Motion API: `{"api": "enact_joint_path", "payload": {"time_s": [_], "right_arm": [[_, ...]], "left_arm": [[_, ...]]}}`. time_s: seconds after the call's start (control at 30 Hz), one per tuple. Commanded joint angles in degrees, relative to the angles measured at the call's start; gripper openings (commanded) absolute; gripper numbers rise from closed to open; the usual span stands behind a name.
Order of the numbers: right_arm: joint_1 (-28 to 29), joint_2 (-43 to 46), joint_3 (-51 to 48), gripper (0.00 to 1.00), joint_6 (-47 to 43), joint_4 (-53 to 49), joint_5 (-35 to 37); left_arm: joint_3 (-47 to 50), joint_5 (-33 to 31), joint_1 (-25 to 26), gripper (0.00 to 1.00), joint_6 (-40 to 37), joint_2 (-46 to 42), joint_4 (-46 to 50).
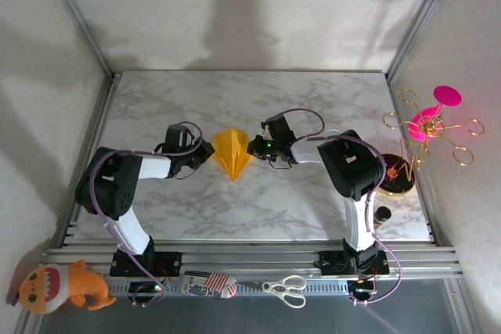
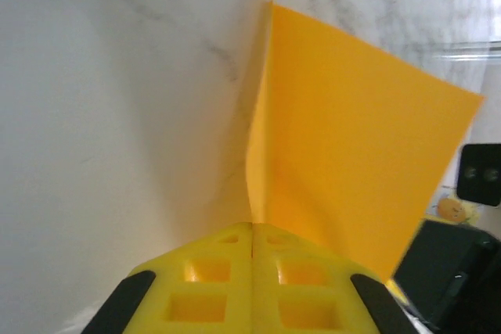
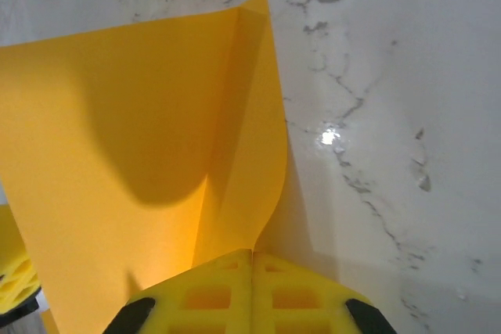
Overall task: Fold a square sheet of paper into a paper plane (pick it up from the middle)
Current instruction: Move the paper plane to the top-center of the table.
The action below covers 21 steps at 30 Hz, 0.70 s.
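Both hands clamp shut on the thin orange-yellow paper sheet (image 1: 232, 154), which sits part-folded to a point in the middle of the white marbled desk (image 1: 274, 201). The left hand (image 1: 207, 151) pinches its left edge and the right hand (image 1: 253, 147) its right. The danger, I'd say, is that uneven pulling tears the sheet or skews the crease, or that a slipping pinch lets a wing spring open.

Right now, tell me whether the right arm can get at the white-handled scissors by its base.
Probably not: its hand is shut on the folded orange-yellow paper, and the scissors lie beside its base, off the table.
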<state>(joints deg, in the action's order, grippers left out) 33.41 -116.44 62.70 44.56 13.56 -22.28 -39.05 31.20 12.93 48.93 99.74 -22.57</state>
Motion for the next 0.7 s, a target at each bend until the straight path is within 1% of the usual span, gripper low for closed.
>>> {"api": "enact_joint_path", "payload": {"time_s": [0.0,0.13,0.33,0.37,0.5,0.67], "right_arm": [[0.2,1.6,-1.0,0.04,1.1,1.4,0.6],[0.1,1.6,-1.7,0.04,1.3,1.6,0.5],[0.2,1.0,-2.5,0.04,2.0,2.3,0.1],[0.2,0.8,-2.5,0.04,2.0,2.3,-0.3],[0.3,-0.1,-1.1,0.04,1.3,1.7,-2.0],[0.7,-0.6,1.0,0.05,-0.7,-0.5,-2.9]], "left_arm": [[2.6,-1.9,-0.1,0.0,1.6,-0.8,-2.2],[4.6,-2.5,-0.1,0.0,3.2,-1.2,-4.5],[4.4,-2.9,-0.1,0.0,3.3,-1.9,-4.4],[4.1,-2.7,-0.1,0.01,3.1,-1.9,-4.1],[1.6,-1.9,0.0,0.12,0.9,-2.6,-0.5],[-1.3,-2.6,0.7,0.24,-3.1,-5.6,7.2]]}}
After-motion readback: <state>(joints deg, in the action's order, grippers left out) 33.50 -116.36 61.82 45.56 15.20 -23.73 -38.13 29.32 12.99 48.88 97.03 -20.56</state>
